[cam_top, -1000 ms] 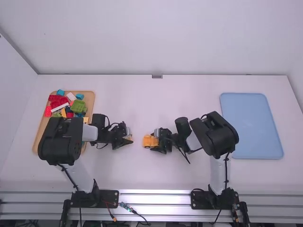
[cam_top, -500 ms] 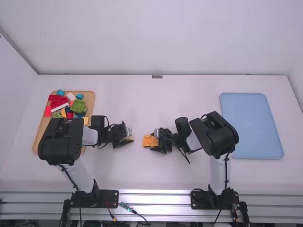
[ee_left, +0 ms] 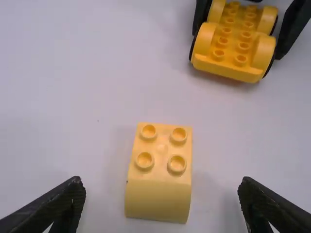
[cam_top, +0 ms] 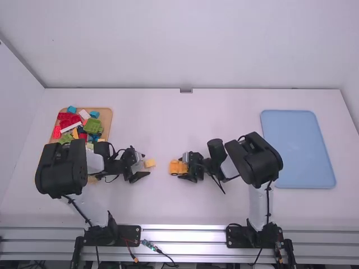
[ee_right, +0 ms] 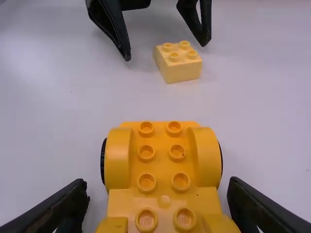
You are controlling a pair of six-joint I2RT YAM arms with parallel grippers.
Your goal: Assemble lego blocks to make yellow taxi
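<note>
Near the table's middle my left gripper (cam_top: 144, 166) stands open just left of a pale yellow block (cam_top: 150, 163). In the left wrist view this 2x2 block (ee_left: 158, 170), rounded at one end, rests studs up between the parted fingers of my left gripper (ee_left: 161, 201), touching neither. My right gripper (cam_top: 185, 168) is shut on the orange-yellow wheeled base (cam_top: 176, 167), a finger at each side of its wheels. In the right wrist view the studded base (ee_right: 163, 165) lies between the fingers of my right gripper (ee_right: 158, 204), its front pointing at the block, a gap between them.
A wooden tray (cam_top: 105, 119) with red, green, blue, white and yellow blocks stands at the left, partly under the left arm. On the right lies a light blue tray (cam_top: 297, 148). Bare table (cam_top: 185, 123) stretches beyond both arms.
My left gripper has opened, let go of the pale yellow block and drawn back to the left. The right arm and the wheeled base have stayed still.
</note>
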